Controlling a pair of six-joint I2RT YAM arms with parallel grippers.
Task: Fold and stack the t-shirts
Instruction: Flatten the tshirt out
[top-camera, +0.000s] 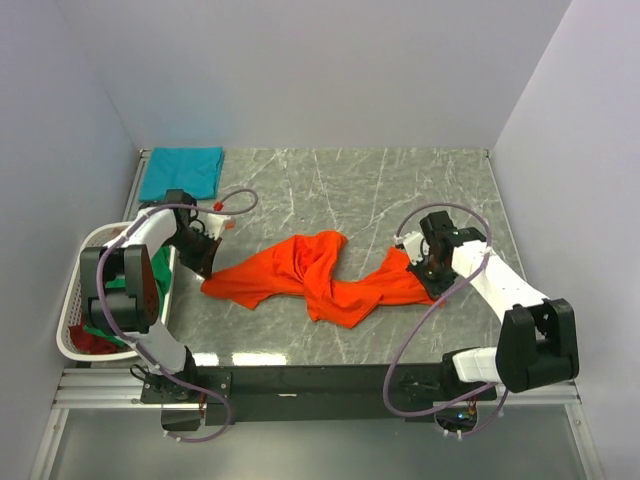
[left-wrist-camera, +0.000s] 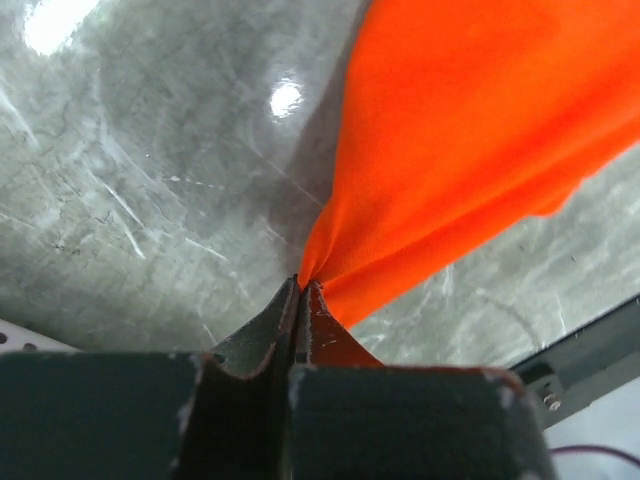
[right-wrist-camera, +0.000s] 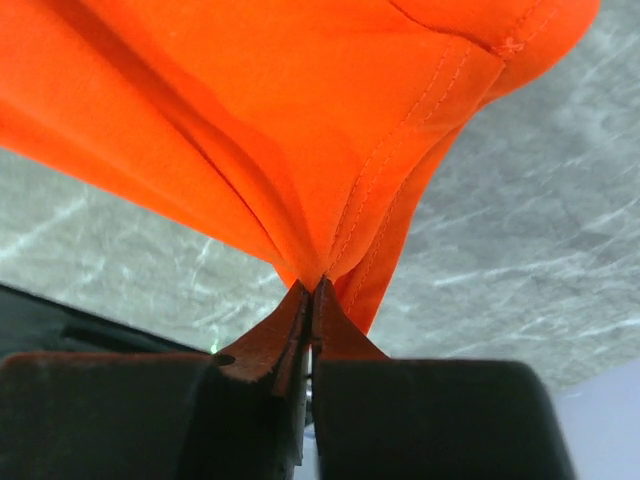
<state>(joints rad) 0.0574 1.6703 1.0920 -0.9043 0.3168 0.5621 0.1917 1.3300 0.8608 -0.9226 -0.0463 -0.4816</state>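
Note:
The bright orange t-shirt (top-camera: 310, 275) lies stretched and crumpled across the middle of the marble table. My left gripper (top-camera: 207, 268) is shut on its left end; in the left wrist view the cloth (left-wrist-camera: 470, 140) fans out from the closed fingertips (left-wrist-camera: 301, 285). My right gripper (top-camera: 420, 268) is shut on its right end; in the right wrist view a stitched hem (right-wrist-camera: 400, 150) runs up from the closed tips (right-wrist-camera: 312, 285). A folded teal t-shirt (top-camera: 181, 172) lies at the far left corner. Green (top-camera: 160, 275) and dark red (top-camera: 92, 342) shirts sit in the basket.
A white slatted laundry basket (top-camera: 82, 252) stands at the left edge beside the left arm. Grey walls close in the table at the back and both sides. A black rail (top-camera: 330, 378) runs along the near edge.

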